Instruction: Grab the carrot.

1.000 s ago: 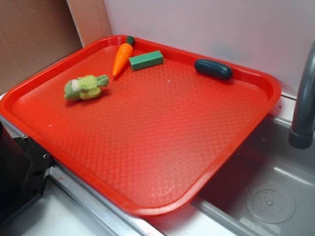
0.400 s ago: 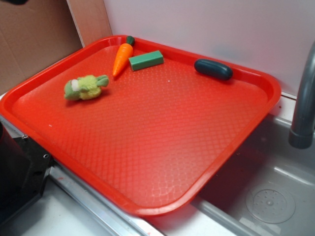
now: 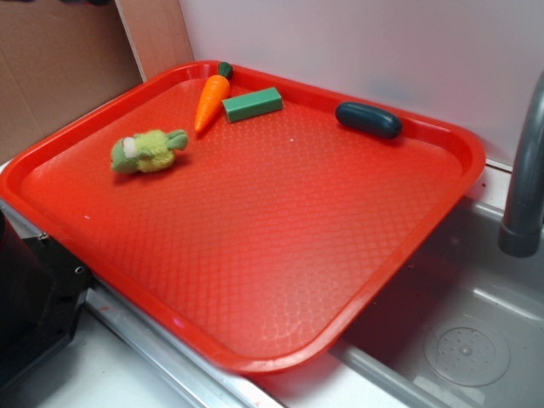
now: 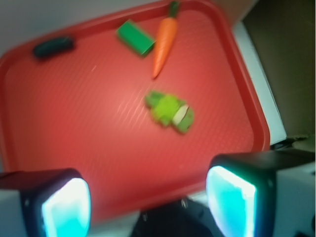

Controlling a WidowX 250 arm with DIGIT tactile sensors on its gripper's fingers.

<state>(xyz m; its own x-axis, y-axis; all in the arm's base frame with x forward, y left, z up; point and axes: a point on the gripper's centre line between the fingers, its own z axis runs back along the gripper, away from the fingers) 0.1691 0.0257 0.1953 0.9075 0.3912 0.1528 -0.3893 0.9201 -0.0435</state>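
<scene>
The orange carrot with its dark green stub lies at the far left corner of the red tray, its tip pointing toward the tray's middle. In the wrist view the carrot appears near the top, far from my gripper. The gripper is open and empty, its two glowing pads wide apart above the tray's near edge. The exterior view does not show the gripper itself, only a dark sliver at the top left edge.
A green block lies right beside the carrot. A fuzzy yellow-green plush toy sits nearer on the left. A dark oblong piece rests by the far rim. A sink with a grey faucet lies to the right.
Objects on the tray have not moved. A dark shape at the top left edge of the exterior view has shifted slightly to the right.
</scene>
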